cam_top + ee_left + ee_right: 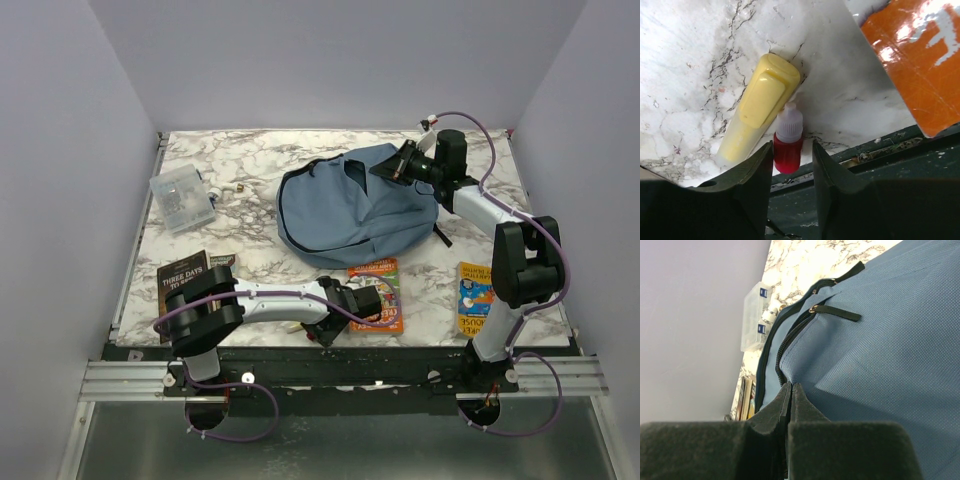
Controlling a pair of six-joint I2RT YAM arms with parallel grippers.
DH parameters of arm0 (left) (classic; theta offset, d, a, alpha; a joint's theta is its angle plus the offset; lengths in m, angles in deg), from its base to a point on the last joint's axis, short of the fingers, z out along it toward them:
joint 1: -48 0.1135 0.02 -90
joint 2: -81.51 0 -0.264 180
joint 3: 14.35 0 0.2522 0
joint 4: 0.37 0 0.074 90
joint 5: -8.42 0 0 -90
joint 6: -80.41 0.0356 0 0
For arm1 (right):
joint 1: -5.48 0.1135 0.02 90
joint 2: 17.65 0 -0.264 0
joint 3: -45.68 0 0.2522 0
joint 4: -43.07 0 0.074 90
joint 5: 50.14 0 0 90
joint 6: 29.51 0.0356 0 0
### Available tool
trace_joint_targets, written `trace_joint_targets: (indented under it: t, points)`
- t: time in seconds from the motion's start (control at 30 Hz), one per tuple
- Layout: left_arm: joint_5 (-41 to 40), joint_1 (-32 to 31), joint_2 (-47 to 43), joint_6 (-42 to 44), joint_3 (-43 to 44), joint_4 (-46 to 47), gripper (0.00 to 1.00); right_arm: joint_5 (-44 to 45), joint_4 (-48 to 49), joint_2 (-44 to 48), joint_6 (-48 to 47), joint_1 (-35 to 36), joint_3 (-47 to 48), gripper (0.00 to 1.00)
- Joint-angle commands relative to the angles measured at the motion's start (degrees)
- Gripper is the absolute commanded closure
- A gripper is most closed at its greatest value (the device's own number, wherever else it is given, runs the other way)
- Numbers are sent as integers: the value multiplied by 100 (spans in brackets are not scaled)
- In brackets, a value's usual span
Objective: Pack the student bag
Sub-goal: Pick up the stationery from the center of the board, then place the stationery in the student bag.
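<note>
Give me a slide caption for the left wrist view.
Left pincer straddles a small red dropper bottle beside a yellow plastic highlighter.

A lab test cell: marble-print table (250, 150), plain lavender walls (330, 60).

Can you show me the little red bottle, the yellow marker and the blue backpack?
red bottle (787, 152): left wrist view, its red body.
yellow marker (765, 95): left wrist view, its cap.
blue backpack (350, 215): top view, its blue front fabric.
</note>
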Motion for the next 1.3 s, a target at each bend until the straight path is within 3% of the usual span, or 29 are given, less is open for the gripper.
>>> trace_joint_targets:
  t: [0.0, 0.17, 0.37, 0.63, 0.8, 0.97, 1.1, 1.27]
  points:
    - [-53, -22, 98, 70, 117, 98, 65, -24, 92, 73, -36, 55, 98, 99]
    - [-19, -22, -199, 104, 168, 92, 74, -31, 106, 88, -27, 57, 98, 99]
    - [206, 195, -1062, 269, 181, 287, 76, -32, 110, 88, -22, 51, 98, 99]
    - [1676, 1646, -2401, 340, 137, 1123, 76, -27, 95, 119, -27, 60, 99, 100]
    - [2763, 2825, -2774, -120, 60, 2080, 72, -39, 122, 121, -5, 62, 90, 99]
    - [3483, 3884, -2569, -1365, -17, 3462, 72, -75, 155, 115, 33, 56, 81, 99]
    - [4410, 4553, -1712, -2506, 288, 4289, 72, -102, 197, 104, 65, 64, 72, 99]
    - [5098, 4663, -461, -3016, 1386, 4664, 72, -116, 225, 81, 79, 63, 63, 99]
